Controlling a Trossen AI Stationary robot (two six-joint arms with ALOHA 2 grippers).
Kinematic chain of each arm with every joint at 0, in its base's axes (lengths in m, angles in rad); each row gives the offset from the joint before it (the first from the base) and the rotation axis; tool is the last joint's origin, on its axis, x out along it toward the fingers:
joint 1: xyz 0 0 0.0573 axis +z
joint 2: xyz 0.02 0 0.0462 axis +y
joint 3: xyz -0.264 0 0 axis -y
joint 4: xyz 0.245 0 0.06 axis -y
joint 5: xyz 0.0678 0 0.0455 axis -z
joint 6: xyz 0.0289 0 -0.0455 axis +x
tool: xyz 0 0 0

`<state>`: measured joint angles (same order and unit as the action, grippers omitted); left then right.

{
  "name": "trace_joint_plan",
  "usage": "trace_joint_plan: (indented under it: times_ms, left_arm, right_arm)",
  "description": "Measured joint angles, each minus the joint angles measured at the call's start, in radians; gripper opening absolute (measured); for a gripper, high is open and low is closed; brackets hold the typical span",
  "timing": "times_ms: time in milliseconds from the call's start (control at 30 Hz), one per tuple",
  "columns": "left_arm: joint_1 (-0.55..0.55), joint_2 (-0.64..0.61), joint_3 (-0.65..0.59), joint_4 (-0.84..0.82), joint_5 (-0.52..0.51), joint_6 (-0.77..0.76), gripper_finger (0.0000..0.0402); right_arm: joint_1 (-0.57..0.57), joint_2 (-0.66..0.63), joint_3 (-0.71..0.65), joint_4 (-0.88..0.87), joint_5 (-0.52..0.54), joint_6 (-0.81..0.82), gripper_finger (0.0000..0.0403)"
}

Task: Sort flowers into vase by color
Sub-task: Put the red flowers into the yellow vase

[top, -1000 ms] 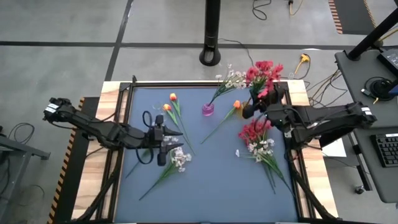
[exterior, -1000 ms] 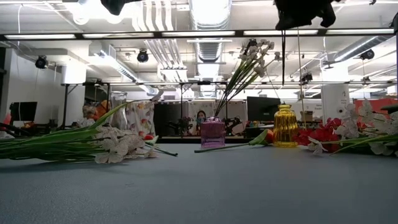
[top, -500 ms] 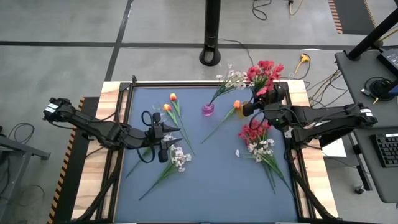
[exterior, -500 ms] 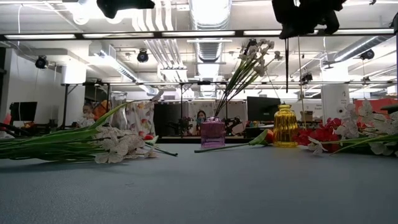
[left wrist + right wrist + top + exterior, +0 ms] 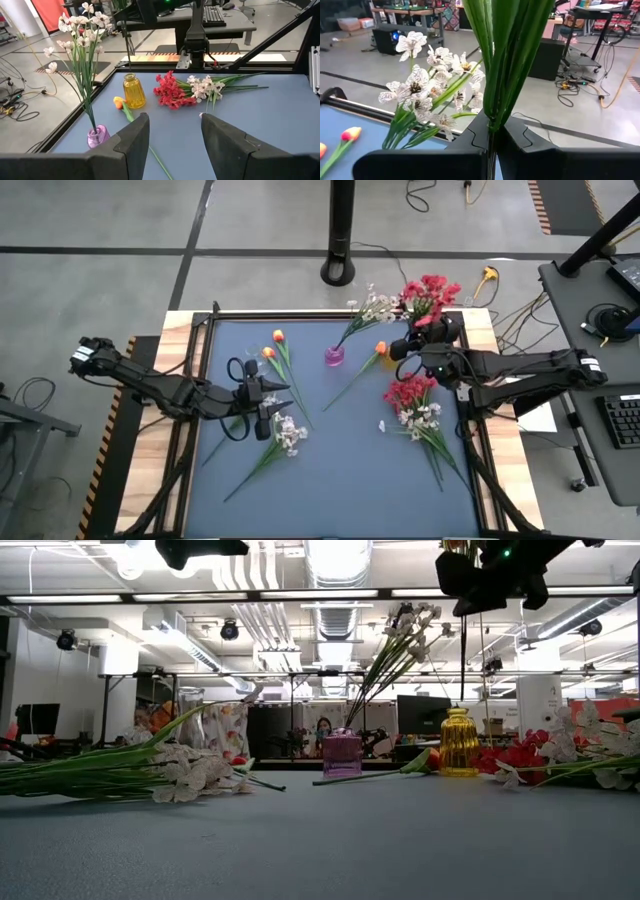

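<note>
Right gripper (image 5: 408,346) fingers clamp the red spray (image 5: 428,292) by its stems, held high over the amber vase (image 5: 133,91) at the desk's (image 5: 350,450) far right. Center the stem ends over its neck, then lower vertically. Left gripper (image 5: 172,135) hovers mid-left, fingers wide, empty.

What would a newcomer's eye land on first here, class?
The right claw, raised at the table's far right, shut on a red-blossomed green-stemmed spray. Then the small purple glass vase at the far middle, holding a white spray. Beside it stands an empty amber glass vase.
</note>
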<state>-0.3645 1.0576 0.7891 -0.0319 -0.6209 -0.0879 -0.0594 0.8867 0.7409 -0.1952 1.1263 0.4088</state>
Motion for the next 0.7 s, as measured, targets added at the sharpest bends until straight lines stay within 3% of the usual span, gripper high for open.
trace_joint_plan:
  times_ms: [700]
  left_arm:
    - [0.000, 0.000, 0.000, 0.002, 0.000, 0.000, 0.0164]
  right_arm:
    - [-0.030, 0.083, -0.041, 0.088, 0.003, -0.008, 0.0013]
